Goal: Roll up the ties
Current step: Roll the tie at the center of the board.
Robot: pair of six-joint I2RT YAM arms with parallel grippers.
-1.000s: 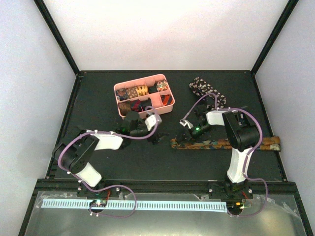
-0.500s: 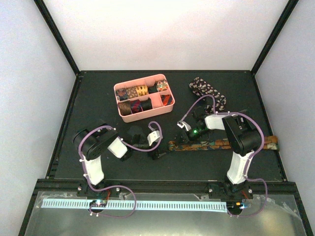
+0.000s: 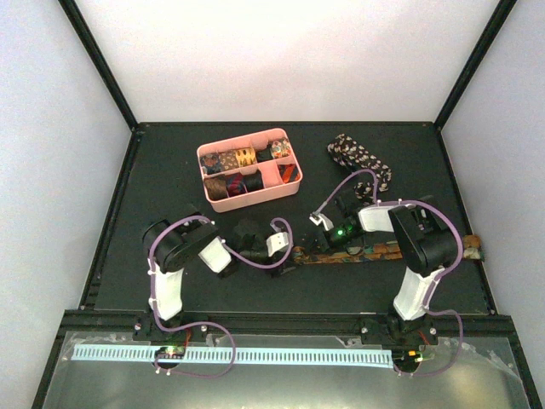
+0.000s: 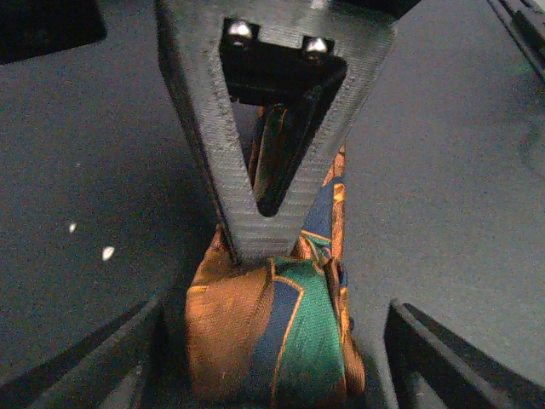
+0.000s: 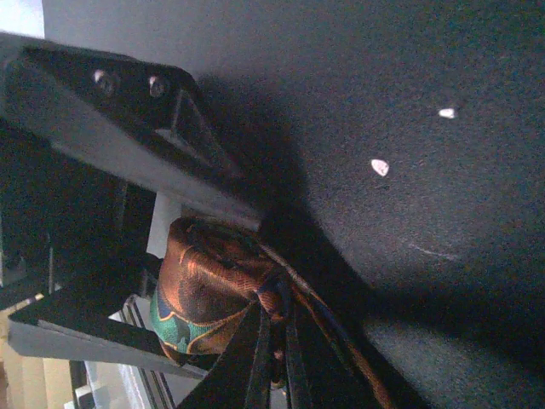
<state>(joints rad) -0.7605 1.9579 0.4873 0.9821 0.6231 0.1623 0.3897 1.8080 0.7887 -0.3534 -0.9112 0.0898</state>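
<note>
The left fingers [image 4: 443,362], moved over from the tray [image 3: 226,203], apart around rolled end of patterned tie [image 3: 383,250] lying on bench [image 3: 170,170], right fingers [image 5: 128,119] clamped on it, roll clear only in wrist views.

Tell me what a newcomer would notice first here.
The orange, blue and green patterned tie lies across the mat's near right, its end rolled up between both grippers: right gripper pinching it, left gripper open around it. Behind, a pink tray holds rolled ties.
</note>
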